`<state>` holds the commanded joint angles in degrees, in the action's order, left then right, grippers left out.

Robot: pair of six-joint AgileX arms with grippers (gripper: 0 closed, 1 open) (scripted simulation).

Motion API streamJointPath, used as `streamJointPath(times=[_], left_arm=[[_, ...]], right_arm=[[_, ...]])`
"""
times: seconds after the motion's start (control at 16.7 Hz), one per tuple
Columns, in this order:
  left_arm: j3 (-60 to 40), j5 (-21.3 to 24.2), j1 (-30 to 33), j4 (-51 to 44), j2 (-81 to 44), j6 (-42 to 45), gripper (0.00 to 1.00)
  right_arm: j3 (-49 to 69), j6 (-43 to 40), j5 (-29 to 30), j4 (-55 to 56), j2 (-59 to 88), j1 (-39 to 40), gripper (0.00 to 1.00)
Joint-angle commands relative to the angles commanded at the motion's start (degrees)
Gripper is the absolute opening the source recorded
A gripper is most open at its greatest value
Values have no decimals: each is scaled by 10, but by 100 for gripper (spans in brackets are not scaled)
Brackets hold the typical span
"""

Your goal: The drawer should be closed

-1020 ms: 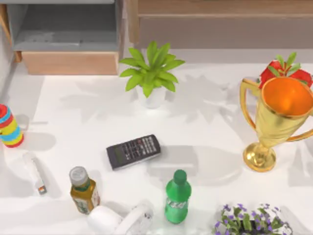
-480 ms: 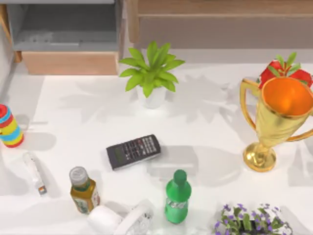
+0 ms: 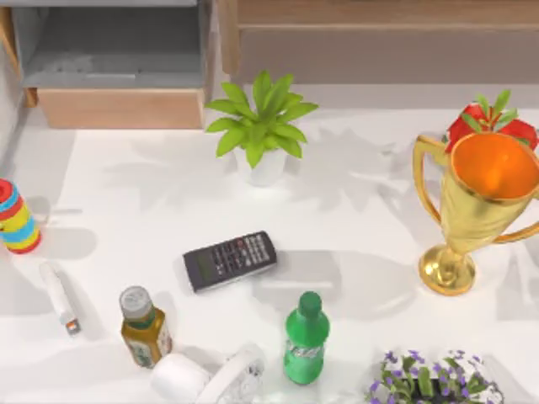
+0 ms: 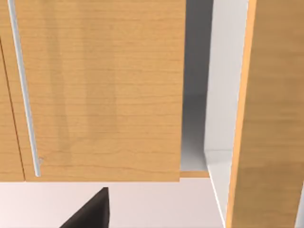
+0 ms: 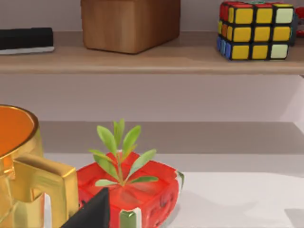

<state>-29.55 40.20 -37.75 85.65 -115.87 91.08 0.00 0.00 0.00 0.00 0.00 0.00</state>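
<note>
The drawer (image 3: 118, 71) stands pulled out at the table's far left corner, its tan front panel (image 3: 120, 108) running left to right, facing the potted plant (image 3: 259, 126) side. The left wrist view shows wood panelling close ahead, so the left arm looks nearer; a straight push on the panel should close it. Neither gripper's finger state can be told

The white tabletop (image 3: 354, 210) carries a potted plant (image 3: 259, 126), a black calculator (image 3: 230, 260), a green bottle (image 3: 305, 338), a tea bottle (image 3: 144, 326), a gold trophy (image 3: 478, 202) and a striped stacking toy (image 3: 17, 217). Ahead of the right end effector (image 5: 92, 211), a watermelon planter (image 5: 128, 187) stands just beside the trophy; beyond it, a shelf (image 5: 152, 59) holds a wooden block (image 5: 129, 23) and a puzzle cube (image 5: 255, 29).
</note>
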Motion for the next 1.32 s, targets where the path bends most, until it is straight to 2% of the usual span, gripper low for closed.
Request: streamJointPath(times=[0.78,1.32], left_arm=[[0,0,0,0,0,0,2],[1,0,-1,-5,-6,-2,0]], right_arm=[[0,0,0,0,0,0,100],[0,0,0,0,0,0,100]])
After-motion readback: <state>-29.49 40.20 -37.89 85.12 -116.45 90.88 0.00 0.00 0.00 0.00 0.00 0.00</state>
